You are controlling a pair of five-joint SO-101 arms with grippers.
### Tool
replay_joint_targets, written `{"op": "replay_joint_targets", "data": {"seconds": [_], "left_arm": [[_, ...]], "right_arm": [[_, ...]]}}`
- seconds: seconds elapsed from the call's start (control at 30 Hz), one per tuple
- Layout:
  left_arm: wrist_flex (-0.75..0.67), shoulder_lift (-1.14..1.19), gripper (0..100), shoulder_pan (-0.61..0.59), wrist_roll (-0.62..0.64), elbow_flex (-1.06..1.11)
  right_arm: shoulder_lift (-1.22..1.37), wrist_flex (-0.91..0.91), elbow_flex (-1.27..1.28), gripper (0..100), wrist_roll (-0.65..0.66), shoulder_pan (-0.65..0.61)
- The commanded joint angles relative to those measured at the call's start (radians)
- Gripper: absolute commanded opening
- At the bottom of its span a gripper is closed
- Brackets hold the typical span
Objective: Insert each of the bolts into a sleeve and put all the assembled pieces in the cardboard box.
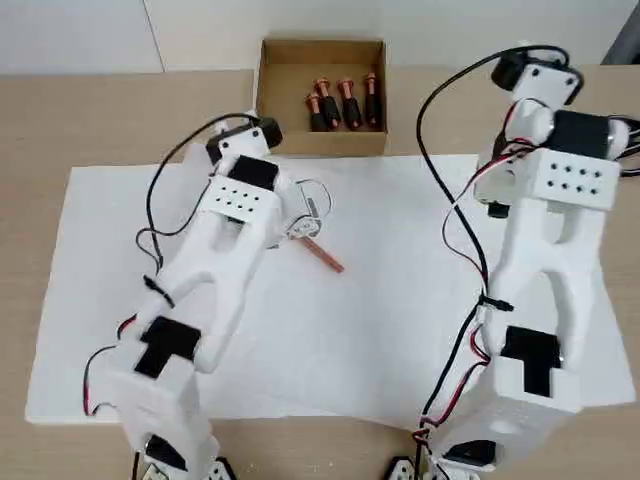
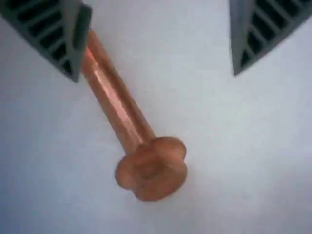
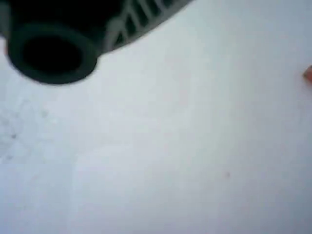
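My L claw [image 2: 155, 70] hangs wide open. The bolt [image 2: 122, 112] lies flat btwn its fingers [image 2: 58, 44], shank end right by one.

Copper bolt [image 2: 131, 131] on plain white sheet [image 1: 400, 330], desk [image 1: 100, 120] light wood-grain, cardboard box [image 1: 268, 100] at desk's far edge brown with copper-and-black assembled pieces [image 1: 345, 103] inside, sleeve [image 3: 51, 53] black, left arm [image 1: 215, 250] and right arm [image 1: 555, 230] white with black motor blocks and black cables, left hand [image 2: 155, 73] fingers [image 2: 44, 29] dark grey, ribbed.
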Motion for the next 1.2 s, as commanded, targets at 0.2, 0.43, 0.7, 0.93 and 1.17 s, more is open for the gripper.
{"op": "replay_joint_targets", "data": {"seconds": [0.2, 0.43, 0.7, 0.93, 1.17], "left_arm": [[-0.130, 0.081, 19, 0.003, 0.083, -0.048], [-0.149, 0.138, 19, 0.000, 0.083, -0.048], [-0.183, 0.147, 1, 0.002, 0.078, -0.048], [-0.181, 0.140, 1, 0.003, 0.077, -0.050], [-0.014, 0.140, 1, -0.003, -0.236, -0.185]], "right_arm": [[-0.058, 0.002, -0.002, 0.4, 0.006, 0.013], [-0.056, 0.001, -0.002, 0.4, 0.005, 0.012], [-0.056, 0.001, -0.002, 0.4, 0.005, 0.012], [-0.056, 0.001, -0.002, 0.4, 0.005, 0.012], [-0.056, 0.001, -0.002, 0.4, 0.006, 0.012]]}}
